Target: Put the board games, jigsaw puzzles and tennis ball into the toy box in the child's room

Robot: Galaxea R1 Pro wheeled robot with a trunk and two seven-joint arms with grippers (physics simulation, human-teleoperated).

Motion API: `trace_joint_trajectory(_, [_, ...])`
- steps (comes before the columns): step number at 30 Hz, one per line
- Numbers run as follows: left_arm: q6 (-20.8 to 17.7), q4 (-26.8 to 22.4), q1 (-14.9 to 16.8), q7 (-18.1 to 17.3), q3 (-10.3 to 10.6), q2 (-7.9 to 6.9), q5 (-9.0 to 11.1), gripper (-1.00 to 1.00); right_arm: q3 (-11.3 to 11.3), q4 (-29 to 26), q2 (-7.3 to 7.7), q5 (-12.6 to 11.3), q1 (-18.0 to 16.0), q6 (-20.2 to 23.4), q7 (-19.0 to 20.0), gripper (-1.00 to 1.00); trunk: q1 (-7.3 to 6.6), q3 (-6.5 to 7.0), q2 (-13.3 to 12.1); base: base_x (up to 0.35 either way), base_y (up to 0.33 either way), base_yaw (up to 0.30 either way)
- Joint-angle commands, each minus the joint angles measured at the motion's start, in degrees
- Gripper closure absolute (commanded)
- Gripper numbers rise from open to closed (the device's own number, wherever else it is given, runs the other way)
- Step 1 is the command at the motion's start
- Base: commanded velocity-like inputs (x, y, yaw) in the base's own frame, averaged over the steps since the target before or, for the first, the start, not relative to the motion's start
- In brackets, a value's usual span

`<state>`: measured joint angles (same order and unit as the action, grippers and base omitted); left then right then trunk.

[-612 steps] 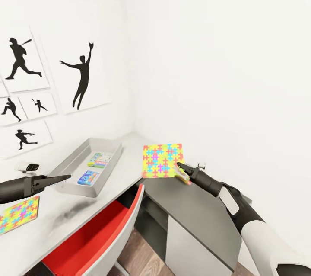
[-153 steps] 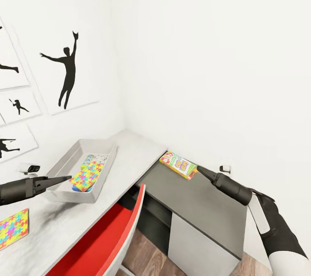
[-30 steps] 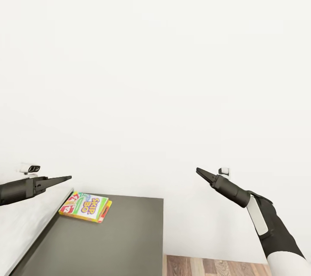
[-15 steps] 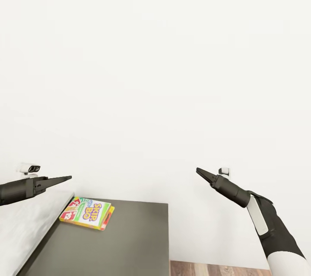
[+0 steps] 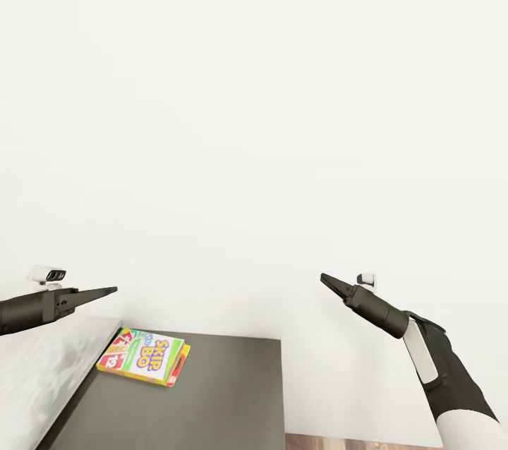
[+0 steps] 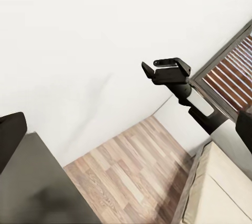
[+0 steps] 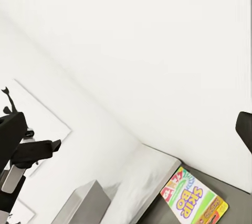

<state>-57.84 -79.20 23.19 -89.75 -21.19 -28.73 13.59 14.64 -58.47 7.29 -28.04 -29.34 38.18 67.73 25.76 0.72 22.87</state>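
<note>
We see the dark table top (image 5: pixel 204 400) at the frame's bottom bare right of the SKIP-BO box (image 5: pixel 143 356), its only obstacle. A white wall (image 5: pixel 268 118) closes off everything behind; air at right centre stays open.

Dark tapered arms (image 5: pixel 384 312) (white-banded), white sleeve (image 5: pixel 473 432).

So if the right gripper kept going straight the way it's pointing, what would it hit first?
Probably the white wall. The right gripper points up and leftward, above the SKIP-BO box; nothing else shows in its line, though depth is unclear.
</note>
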Motion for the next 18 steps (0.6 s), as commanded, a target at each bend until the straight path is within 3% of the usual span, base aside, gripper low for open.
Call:
trace_joint_trajectory(1, [-0.6,0.0,0.0,-0.2,0.0,-0.01,-0.1,-1.0,0.0,0.0,0.01,-0.3,0.0,0.4,0.0,-1.0,0.03,-0.02,0.0,0.059,0.004,0.0])
trace_joint_trajectory(6, [1.0,1.6,1.6,1.4,-1.6,1.6,-1.7,-1.0,1.6,1.6,1.41,1.4,1.6,-1.2,1.7,-1.0,0.03,-0.02,0.0,0.0,0.0,0.0])
trace_joint_trajectory(9, [2.0,2.6,2.6,2.3,-2.6,1.85,-2.7,-1.0,2.6,1.9,0.43,2.4,2.6,-2.2,1.3,-1.0,0.03,-0.02,0.0,0.0,0.0,0.0])
trace_joint_trajectory(18, [0.5,0.6,0.3,0.7,-5.5,1.29,0.3,-1.0,0.9,-0.1,-0.13,-0.2,1.3,-0.6,-1.4,-1.0,0.03,-0.02,0.0,0.0,0.0,0.0])
